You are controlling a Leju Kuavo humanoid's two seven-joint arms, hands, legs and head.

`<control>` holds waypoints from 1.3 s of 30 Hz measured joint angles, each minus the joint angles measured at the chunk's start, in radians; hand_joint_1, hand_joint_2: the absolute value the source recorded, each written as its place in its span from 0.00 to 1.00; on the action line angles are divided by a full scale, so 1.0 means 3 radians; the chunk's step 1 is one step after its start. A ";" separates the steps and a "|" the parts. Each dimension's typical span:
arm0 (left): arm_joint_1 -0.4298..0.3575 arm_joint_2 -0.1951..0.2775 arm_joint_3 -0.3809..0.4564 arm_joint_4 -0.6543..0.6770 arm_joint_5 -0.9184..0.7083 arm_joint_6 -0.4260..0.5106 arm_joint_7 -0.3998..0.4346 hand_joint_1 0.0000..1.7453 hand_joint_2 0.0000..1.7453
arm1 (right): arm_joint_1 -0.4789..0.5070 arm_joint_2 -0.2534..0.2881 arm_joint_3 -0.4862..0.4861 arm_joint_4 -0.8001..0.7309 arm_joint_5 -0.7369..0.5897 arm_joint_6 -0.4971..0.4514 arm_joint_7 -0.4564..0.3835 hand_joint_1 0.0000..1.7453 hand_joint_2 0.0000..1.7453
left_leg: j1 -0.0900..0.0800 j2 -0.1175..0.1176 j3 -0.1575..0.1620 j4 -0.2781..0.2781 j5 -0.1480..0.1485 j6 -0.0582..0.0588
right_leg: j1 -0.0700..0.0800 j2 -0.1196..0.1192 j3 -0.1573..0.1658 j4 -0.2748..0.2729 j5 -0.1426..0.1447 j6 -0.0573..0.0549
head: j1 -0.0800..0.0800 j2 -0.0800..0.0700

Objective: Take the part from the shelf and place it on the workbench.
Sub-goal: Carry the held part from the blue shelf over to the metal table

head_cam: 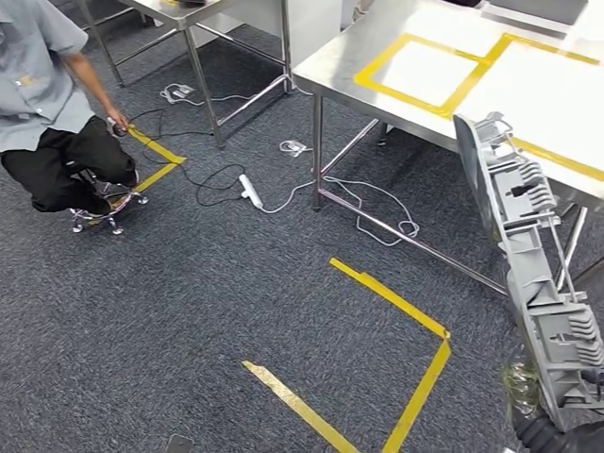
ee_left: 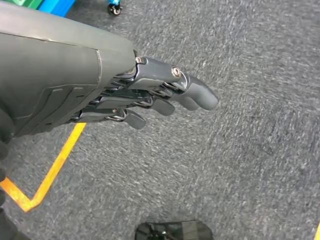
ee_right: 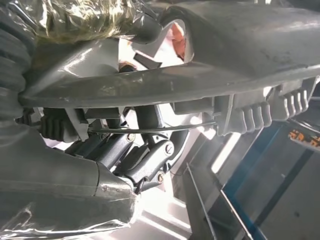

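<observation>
A long grey moulded part (head_cam: 530,274) with ribs and a thin metal rod stands nearly upright at the right of the head view, reaching up over the edge of the steel workbench (head_cam: 342,58). My right hand (head_cam: 562,436) grips its lower end at the bottom right corner. In the right wrist view the part (ee_right: 234,75) runs across the frame and my right hand (ee_right: 136,155) has its dark fingers (ee_right: 151,162) curled around the part's rod and rim. My left hand (ee_left: 151,100) hangs over the carpet, fingers extended and holding nothing.
The workbench carries yellow tape rectangles (head_cam: 424,74). Yellow tape lines (head_cam: 399,377) mark the grey carpet. A white power strip (head_cam: 251,191) and cables lie near the bench leg (head_cam: 316,151). A person (head_cam: 50,104) sits on a low wheeled stool at the left by a second steel table (head_cam: 192,38).
</observation>
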 joint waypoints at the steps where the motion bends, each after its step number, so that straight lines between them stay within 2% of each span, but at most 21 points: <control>1: -0.0002 -0.0004 0.0000 0.0000 0.0000 0.0000 0.0000 0.00 1.00 | 0.0005 0.0000 -0.0001 0.0000 0.0000 0.0000 0.0001 1.00 1.00 | 0.0004 0.0038 0.0008 -0.0023 -0.0003 -0.0001 | -0.0007 0.0018 -0.0022 0.0001 0.0003 0.0020 | -0.0003 0.0000; 3: -0.0007 -0.0009 0.0000 0.0001 0.0000 0.0000 0.0000 0.00 1.00 | 0.0007 0.0000 -0.0001 -0.0001 0.0000 -0.0001 0.0001 1.00 1.00 | 0.0016 0.0123 0.0019 -0.0060 0.0014 0.0020 | 0.0002 -0.0111 -0.0090 0.0092 -0.0067 0.0056 | 0.0014 0.0000; 5: -0.0005 -0.0008 0.0001 0.0001 0.0001 0.0000 -0.0001 0.00 1.00 | -0.0004 -0.0001 0.0001 -0.0001 0.0000 -0.0001 0.0000 1.00 1.00 | 0.0014 0.0221 0.0025 -0.0078 0.0018 0.0041 | 0.0008 -0.0329 -0.0265 0.0448 -0.0277 0.0087 | 0.0034 0.0000; 7: 0.0004 -0.0008 0.0001 0.0001 0.0001 0.0000 -0.0001 0.00 1.00 | -0.0005 -0.0002 0.0002 0.0000 -0.0001 -0.0001 -0.0001 1.00 1.00 | 0.0005 0.0322 0.0026 -0.0076 0.0011 0.0047 | -0.0007 -0.0407 -0.0467 0.0870 -0.0453 0.0118 | 0.0038 0.0000; 8: 0.0005 -0.0008 0.0001 0.0001 0.0001 0.0000 -0.0001 0.00 1.00 | -0.0001 -0.0003 0.0001 0.0001 -0.0001 -0.0001 0.0000 1.00 1.00 | 0.0004 0.0370 0.0029 -0.0075 0.0007 0.0044 | -0.0014 -0.0419 -0.0504 0.0951 -0.0455 0.0130 | 0.0038 0.0000; 9: 0.0004 -0.0010 0.0001 0.0001 0.0001 0.0000 -0.0001 0.00 1.00 | 0.0002 -0.0003 0.0000 0.0001 -0.0002 -0.0001 0.0001 1.00 1.00 | 0.0004 0.0413 0.0035 -0.0075 0.0001 0.0038 | -0.0020 -0.0434 -0.0468 0.0889 -0.0390 0.0139 | 0.0039 0.0000; 11: 0.0001 -0.0013 0.0001 0.0001 0.0001 0.0000 -0.0001 0.00 1.00 | 0.0003 -0.0003 -0.0001 0.0002 -0.0002 -0.0001 0.0002 1.00 1.00 | 0.0002 0.0493 0.0063 -0.0074 -0.0020 0.0015 | -0.0027 -0.0544 -0.0223 0.0441 -0.0173 0.0144 | 0.0041 0.0000; 13: 0.0000 -0.0013 0.0001 0.0001 0.0001 -0.0001 -0.0001 0.00 1.00 | -0.0002 -0.0003 -0.0001 0.0001 -0.0002 -0.0001 0.0002 1.00 1.00 | -0.0016 0.0557 0.0092 -0.0065 -0.0045 -0.0022 | -0.0019 -0.0655 -0.0005 0.0066 -0.0048 0.0112 | 0.0034 0.0000; 14: -0.0002 -0.0012 0.0001 0.0001 0.0001 -0.0001 -0.0001 0.00 1.00 | -0.0002 -0.0003 -0.0001 0.0001 -0.0003 -0.0001 0.0003 1.00 1.00 | -0.0025 0.0585 0.0101 -0.0061 -0.0053 -0.0038 | -0.0011 -0.0675 0.0031 0.0005 -0.0040 0.0089 | 0.0032 0.0000; 16: -0.0010 -0.0013 0.0001 0.0001 -0.0002 0.0000 0.0000 0.00 1.00 | 0.0003 -0.0004 0.0001 0.0000 0.0002 -0.0001 0.0011 1.00 1.00 | -0.0025 0.0643 0.0112 -0.0058 -0.0063 -0.0066 | -0.0004 -0.0599 0.0026 0.0006 -0.0034 0.0039 | 0.0028 0.0000; 18: -0.0021 -0.0014 0.0000 0.0001 -0.0006 0.0000 0.0000 0.00 1.00 | 0.0005 -0.0006 0.0009 0.0001 0.0013 -0.0001 0.0023 1.00 1.00 | -0.0009 0.0567 0.0096 0.0019 -0.0142 -0.0099 | -0.0013 -0.0528 0.0022 -0.0004 -0.0021 -0.0007 | 0.0022 0.0000; 21: -0.0016 -0.0013 0.0000 0.0001 -0.0009 0.0000 0.0000 0.00 1.00 | -0.0001 -0.0008 0.0027 0.0003 0.0023 -0.0001 0.0031 1.00 1.00 | 0.0003 0.0323 -0.0143 0.0569 -0.0451 -0.0122 | -0.0021 -0.0420 0.0023 -0.0010 -0.0008 -0.0051 | -0.0001 0.0000; 23: 0.0001 -0.0013 0.0000 0.0001 -0.0009 0.0000 0.0001 0.00 1.00 | 0.0000 -0.0009 0.0030 0.0008 0.0025 0.0000 0.0034 1.00 1.00 | 0.0002 0.0288 -0.0306 0.0883 -0.0527 -0.0117 | -0.0013 -0.0326 0.0025 -0.0009 -0.0007 -0.0058 | -0.0004 0.0000; 25: 0.0008 -0.0014 0.0001 0.0001 -0.0009 0.0000 0.0001 0.00 1.00 | 0.0002 -0.0009 0.0030 0.0012 0.0029 0.0000 0.0036 1.00 1.00 | 0.0000 0.0264 -0.0269 0.0740 -0.0342 -0.0092 | -0.0007 -0.0225 0.0035 -0.0007 -0.0007 -0.0058 | -0.0004 0.0000; 27: 0.0008 -0.0008 0.0001 0.0001 -0.0009 0.0000 0.0001 0.00 1.00 | 0.0000 -0.0010 0.0034 0.0014 0.0033 -0.0001 0.0040 1.00 1.00 | 0.0002 0.0122 -0.0098 0.0314 -0.0085 -0.0048 | -0.0003 -0.0136 0.0041 -0.0002 -0.0008 -0.0052 | -0.0003 0.0000; 29: 0.0008 -0.0001 0.0001 0.0001 -0.0010 0.0001 0.0001 0.00 1.00 | -0.0005 -0.0011 0.0046 0.0017 0.0038 -0.0001 0.0045 1.00 1.00 | 0.0004 -0.0017 0.0012 0.0033 -0.0002 -0.0020 | -0.0010 -0.0057 0.0017 0.0008 -0.0004 -0.0026 | -0.0006 0.0000; 31: 0.0003 -0.0002 0.0000 0.0001 -0.0011 0.0001 0.0001 0.00 1.00 | -0.0001 -0.0012 0.0055 0.0018 0.0044 -0.0001 0.0053 1.00 1.00 | 0.0000 -0.0005 0.0032 -0.0034 -0.0013 -0.0013 | -0.0026 0.0019 -0.0027 0.0001 0.0014 0.0021 | -0.0012 0.0000; 33: -0.0002 -0.0005 0.0000 0.0001 -0.0011 0.0002 0.0001 0.00 1.00 | 0.0005 -0.0015 0.0057 0.0018 0.0047 -0.0001 0.0057 1.00 1.00 | 0.0008 0.0082 0.0044 -0.0069 0.0006 0.0009 | -0.0024 -0.0070 -0.0077 0.0047 -0.0017 0.0062 | -0.0006 0.0000; 36: 0.0008 -0.0005 0.0001 0.0001 -0.0012 0.0003 0.0002 0.00 1.00 | -0.0011 -0.0022 0.0074 0.0019 0.0049 -0.0001 0.0059 1.00 1.00 | 0.0010 0.0224 0.0056 -0.0098 0.0013 0.0038 | -0.0017 -0.0371 -0.0320 0.0545 -0.0307 0.0105 | 0.0017 0.0000; 38: 0.0017 -0.0005 0.0001 0.0001 -0.0013 0.0003 0.0002 0.00 1.00 | -0.0010 -0.0033 0.0091 0.0025 0.0050 -0.0001 0.0070 1.00 1.00 | 0.0006 0.0301 0.0056 -0.0095 0.0008 0.0039 | -0.0030 -0.0420 -0.0487 0.0907 -0.0442 0.0131 | 0.0017 0.0000; 39: 0.0017 -0.0007 0.0001 0.0001 -0.0014 0.0003 0.0003 0.00 1.00 | -0.0007 -0.0040 0.0098 0.0029 0.0052 -0.0001 0.0078 1.00 1.00 | 0.0006 0.0329 0.0058 -0.0094 0.0005 0.0035 | -0.0036 -0.0428 -0.0489 0.0931 -0.0419 0.0141 | 0.0017 0.0000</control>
